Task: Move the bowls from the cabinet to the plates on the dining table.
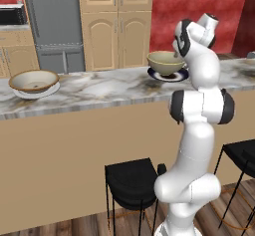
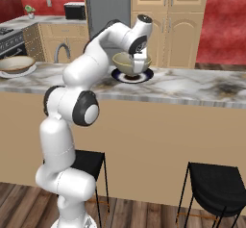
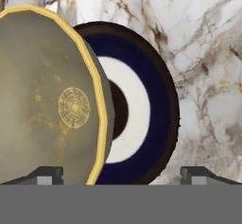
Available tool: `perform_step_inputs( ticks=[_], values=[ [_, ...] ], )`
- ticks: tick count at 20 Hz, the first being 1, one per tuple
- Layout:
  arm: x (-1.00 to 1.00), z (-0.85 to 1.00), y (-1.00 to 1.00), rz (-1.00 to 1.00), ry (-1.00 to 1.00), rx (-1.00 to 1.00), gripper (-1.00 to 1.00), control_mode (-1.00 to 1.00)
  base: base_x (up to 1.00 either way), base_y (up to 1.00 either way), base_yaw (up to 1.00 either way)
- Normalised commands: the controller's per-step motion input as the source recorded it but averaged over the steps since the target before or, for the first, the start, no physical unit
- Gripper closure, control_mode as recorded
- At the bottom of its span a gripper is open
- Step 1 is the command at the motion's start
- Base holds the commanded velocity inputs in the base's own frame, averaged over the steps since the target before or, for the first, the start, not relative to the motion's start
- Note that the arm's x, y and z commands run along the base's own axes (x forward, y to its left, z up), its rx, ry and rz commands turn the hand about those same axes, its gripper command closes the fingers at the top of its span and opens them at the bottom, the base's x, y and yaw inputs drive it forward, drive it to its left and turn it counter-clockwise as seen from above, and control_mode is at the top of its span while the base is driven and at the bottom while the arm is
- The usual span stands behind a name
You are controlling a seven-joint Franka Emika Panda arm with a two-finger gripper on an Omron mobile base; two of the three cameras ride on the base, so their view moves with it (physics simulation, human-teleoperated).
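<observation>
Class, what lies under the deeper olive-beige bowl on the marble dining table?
Under the olive-beige bowl sits a dark navy plate with a white ring; the bowl covers the plate's left part.

olive bowl [image 3: 47, 100] with yellow rim, navy plate [image 3: 151, 105] with white ring, brown-veined white marble table [image 1: 109, 88].

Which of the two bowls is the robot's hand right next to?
The deeper olive bowl with the yellowish rim, sitting on the dark navy plate. The wide, shallow cream bowl sits far off on the white plate.
</observation>
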Motion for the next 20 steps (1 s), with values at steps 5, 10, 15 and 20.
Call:
perform_step_inputs(
  ticks=[5, 10, 15, 20],
  values=[
    [-0.50, 0.34, -0.01, -0.07, 0.00, -0.07, -1.00, -1.00, 0.00, 0.00, 0.00],
    [-0.79, 0.29, 0.00, -0.03, 0.00, -0.07, -1.00, -1.00, 0.00, 0.00, 0.00],
    [-0.92, 0.17, 0.00, 0.00, 0.00, -0.01, -1.00, -1.00, 0.00, 0.00, 0.00],
    [-0.91, 0.05, 0.04, 0.03, 0.00, 0.00, -1.00, -1.00, 0.00, 0.00, 0.00]
  ],
)
